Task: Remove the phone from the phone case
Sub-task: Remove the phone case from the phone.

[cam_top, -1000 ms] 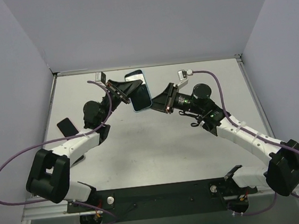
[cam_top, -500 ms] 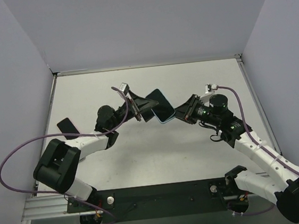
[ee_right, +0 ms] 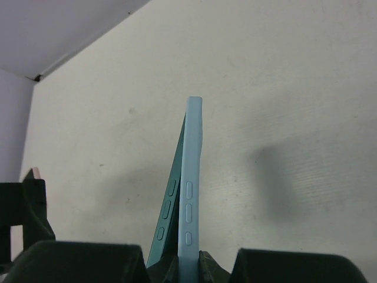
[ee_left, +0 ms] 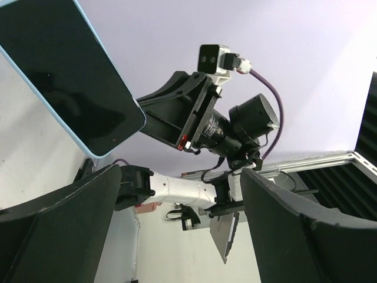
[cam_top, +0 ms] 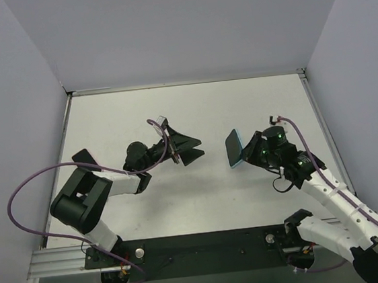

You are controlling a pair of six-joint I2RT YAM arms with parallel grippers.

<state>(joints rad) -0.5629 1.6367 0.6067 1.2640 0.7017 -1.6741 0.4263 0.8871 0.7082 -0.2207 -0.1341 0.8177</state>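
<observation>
Our left hand [cam_top: 200, 148] is spread wide and holds nothing. It hangs above the middle of the worktop [cam_top: 192, 107], its open side turned toward the right arm. In the left wrist view its two dark fingers [ee_left: 59, 224] fill the lower corners with a broad gap between them.

Our right hand [cam_top: 245, 150] is pressed together on the case [cam_top: 233, 148], pinching one end of it. From above, the case juts out of the hand toward the left arm, tilted up on edge and clear of the worktop. The two hands face each other, well apart.

In the right wrist view we see the case [ee_right: 192, 177] edge-on, rising from between the fingers at the bottom of the picture. It is light blue, with a row of raised button covers along its side. In the left wrist view the phone [ee_left: 65, 71] sits in the case, its black screen toward that camera and the pale blue rim running round it. The right hand shows behind it.

Farther out, a dark flat slab [cam_top: 83, 159] lies on the worktop at the left, just beside the left arm. We cannot tell what it is. A purple cable [cam_top: 18, 193] loops out from that arm.
</observation>
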